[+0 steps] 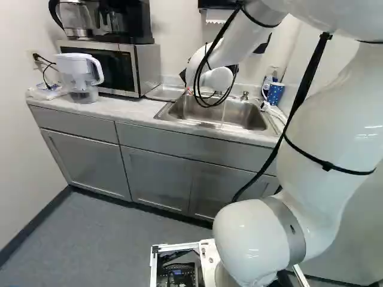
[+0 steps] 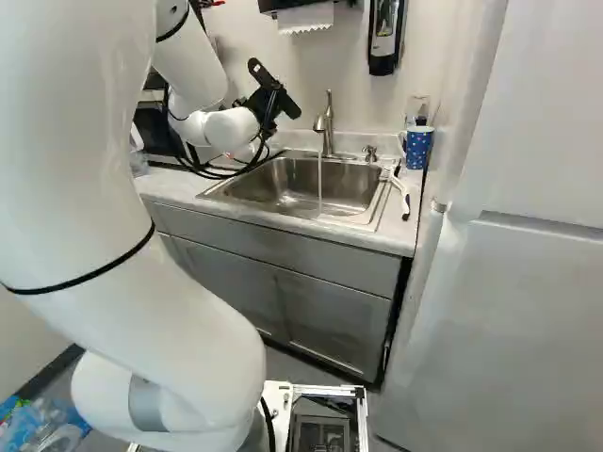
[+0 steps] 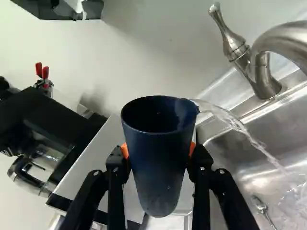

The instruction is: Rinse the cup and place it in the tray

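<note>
We hold the dark cup (image 3: 158, 172) clamped in our pincer (image 3: 158, 150), seemingly over the edge of the sink (image 2: 358, 188), its mouth tipped so that water (image 3: 235, 123) spills into the basin, sparing the tabletop (image 1: 131, 113)

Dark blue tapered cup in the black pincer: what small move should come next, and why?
Probably tip the dark blue tapered cup slightly further towards the stainless steel sink. The clear water stream runs from its rim down into the basin, so it seems not yet drained, and the black pincer grips it from both sides.
</note>
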### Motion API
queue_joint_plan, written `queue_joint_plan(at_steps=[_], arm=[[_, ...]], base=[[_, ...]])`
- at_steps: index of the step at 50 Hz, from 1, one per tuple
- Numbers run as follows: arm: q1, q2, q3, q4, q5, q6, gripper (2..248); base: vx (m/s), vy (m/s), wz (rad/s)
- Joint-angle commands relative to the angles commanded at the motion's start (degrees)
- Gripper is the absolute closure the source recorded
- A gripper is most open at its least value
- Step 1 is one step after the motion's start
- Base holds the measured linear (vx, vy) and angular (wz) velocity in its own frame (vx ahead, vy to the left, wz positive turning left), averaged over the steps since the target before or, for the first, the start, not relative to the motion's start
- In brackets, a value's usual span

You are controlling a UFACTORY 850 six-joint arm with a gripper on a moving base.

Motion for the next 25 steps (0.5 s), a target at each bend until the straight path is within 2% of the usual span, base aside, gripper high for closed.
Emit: queue_joint_plan(at_steps=[25], arm=[[0.0,0.0,0.0,0.0,0.0,15.0,124]], base=[[0.0,0.0,0.0]])
